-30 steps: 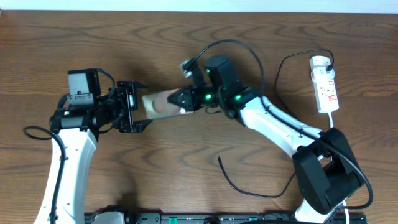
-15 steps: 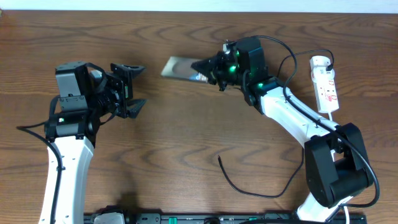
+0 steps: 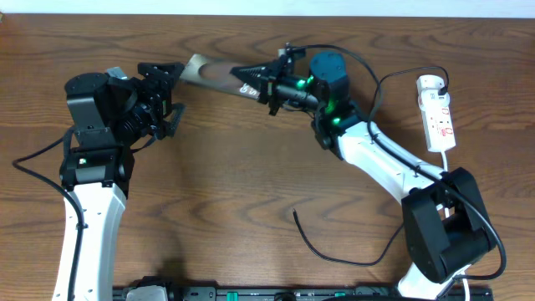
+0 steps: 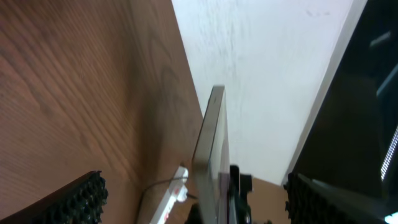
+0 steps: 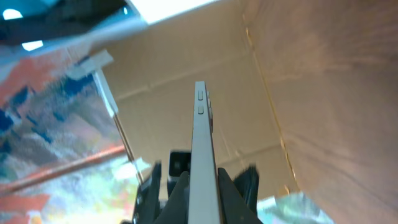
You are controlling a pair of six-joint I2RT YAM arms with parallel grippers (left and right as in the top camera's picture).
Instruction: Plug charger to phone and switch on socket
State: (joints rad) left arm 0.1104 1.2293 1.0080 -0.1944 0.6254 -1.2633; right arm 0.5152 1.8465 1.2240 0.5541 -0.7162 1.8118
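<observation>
phone, slim silver-edged slab w/ glossy dark face (image 3: pixel 209 73), sits mid-air, clamped at one end by right gripper (image 3: pixel 247 81). left gripper (image 3: pixel 167 94) gapes wide, empty, by its free end. risk: end-only grip may let it pivot/slip; thin black charger cable (image 3: pixel 297 221) lies well apart.

Brown wooden table (image 3: pixel 251 184), white wall (image 4: pixel 267 62)

Both arms pair white tubular links with black joint housings. The right arm (image 3: pixel 380 159) shows green indicator lights (image 3: pixel 328 106) and a black cable (image 3: pixel 399 160) along its link. The left arm (image 3: pixel 88 226) ends in a black left gripper (image 3: pixel 175 92) with ribbed pads (image 4: pixel 84 198).
</observation>
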